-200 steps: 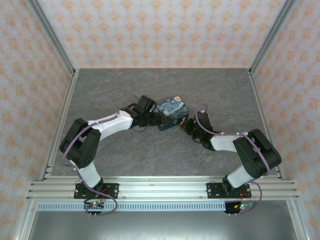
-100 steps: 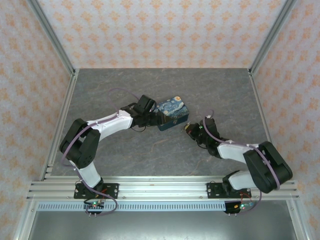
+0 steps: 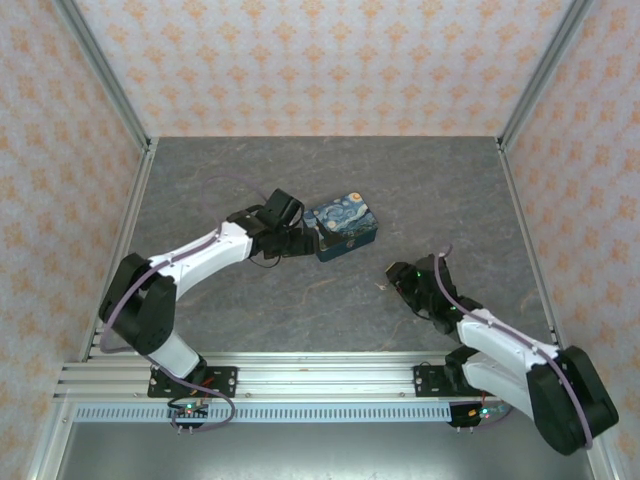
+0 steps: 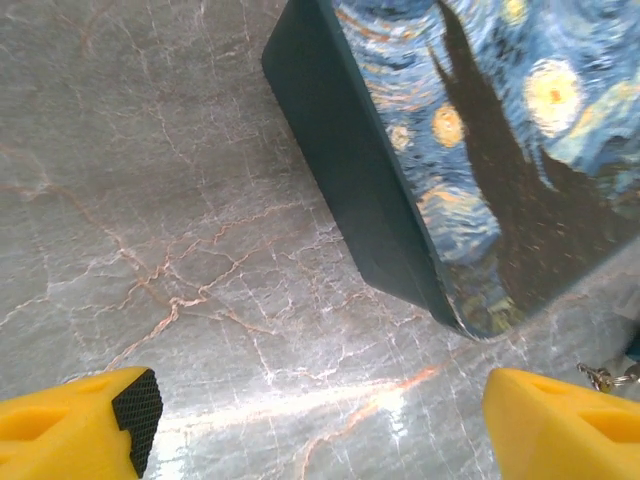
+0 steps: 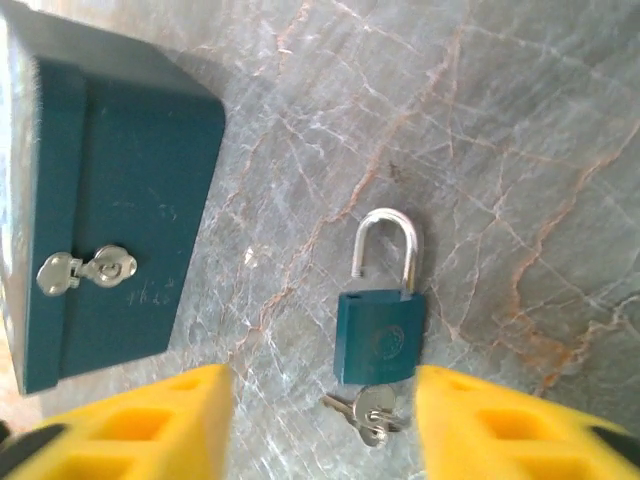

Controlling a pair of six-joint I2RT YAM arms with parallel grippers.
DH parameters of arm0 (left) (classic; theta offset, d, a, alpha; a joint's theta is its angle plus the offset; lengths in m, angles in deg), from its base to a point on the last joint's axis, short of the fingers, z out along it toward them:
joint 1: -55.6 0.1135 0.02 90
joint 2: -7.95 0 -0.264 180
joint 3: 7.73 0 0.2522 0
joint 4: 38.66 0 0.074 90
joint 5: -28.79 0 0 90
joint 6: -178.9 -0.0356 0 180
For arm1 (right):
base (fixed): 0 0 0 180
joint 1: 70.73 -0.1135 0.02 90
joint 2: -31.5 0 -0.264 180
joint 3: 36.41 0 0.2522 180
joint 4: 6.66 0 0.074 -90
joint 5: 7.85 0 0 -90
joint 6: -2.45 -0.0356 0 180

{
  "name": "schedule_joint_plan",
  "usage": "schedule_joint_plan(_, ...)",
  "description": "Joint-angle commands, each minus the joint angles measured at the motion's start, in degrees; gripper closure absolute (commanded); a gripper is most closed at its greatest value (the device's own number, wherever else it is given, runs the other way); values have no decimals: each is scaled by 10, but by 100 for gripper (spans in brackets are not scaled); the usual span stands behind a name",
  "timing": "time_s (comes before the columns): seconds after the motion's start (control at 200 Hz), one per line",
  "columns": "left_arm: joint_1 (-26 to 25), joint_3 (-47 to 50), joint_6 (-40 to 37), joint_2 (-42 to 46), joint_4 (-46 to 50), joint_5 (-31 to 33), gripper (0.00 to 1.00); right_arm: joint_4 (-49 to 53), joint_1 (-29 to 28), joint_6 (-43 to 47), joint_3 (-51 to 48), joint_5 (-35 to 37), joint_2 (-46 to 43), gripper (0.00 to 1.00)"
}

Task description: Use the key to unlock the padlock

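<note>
The padlock (image 5: 375, 338) lies flat on the table (image 5: 520, 150) near the box (image 5: 110, 230), keys (image 5: 368, 410) at its bottom end, in front of our right tool (image 5: 322, 405), which stands open and empty; the left tool (image 4: 320, 420), by the box, is wide open and empty too. We judge it small, rigid and slippery, best pinched across the body's narrow edges.

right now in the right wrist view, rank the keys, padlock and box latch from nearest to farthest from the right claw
1. keys: just ahead of the right claw, slightly right of centre.
2. padlock: straight beyond the keys, lying flat on the table.
3. box latch: far left, on the dark side of the box.
</note>
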Motion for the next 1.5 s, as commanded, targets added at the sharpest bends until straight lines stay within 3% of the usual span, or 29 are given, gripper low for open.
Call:
schedule_joint_plan(0.0, 10, -8, -11, 44, 43, 28, 15, 80, 3, -19, 7, 31, -56, 37)
schedule_joint_plan(0.2, 28, -7, -21, 114, 79, 77, 13, 176, 4, 16, 84, 57, -108, 0)
schedule_joint_plan(0.41, 43, 8, -20, 193, 93, 234, 5, 287, 4, 121, 229, 159, -67, 1)
schedule_joint_plan(0.435, 44, 13, -22, 205, 87, 257, 0, 300, 5, 135, 249, 178, -58, 1)
schedule_joint_plan(0.596, 44, 72, -59, 278, 7, 418, 0, 350, 39, 227, 355, 280, 17, 1)
schedule_joint_plan(0.731, 45, 140, -104, 330, -96, 533, 0, 318, 86, 319, 390, 372, 65, 1)
schedule_joint_plan(0.816, 53, 175, -129, 345, -149, 572, 0, 227, 108, 365, 358, 422, 76, 1)
schedule_joint_plan(0.971, 107, 240, -150, 351, -226, 552, 0, 23, 138, 428, 252, 436, 82, 1)
schedule_joint_plan(1.106, 151, 311, -211, 348, -337, 499, 0, -65, 160, 475, 203, 440, 139, 1)
schedule_joint_plan(1.276, 188, 375, -248, 310, -438, 484, 0, -158, 163, 530, 169, 442, 226, 1)
schedule_joint_plan(1.496, 223, 419, -291, 196, -620, 453, 0, -294, 172, 564, 135, 386, 275, 1)
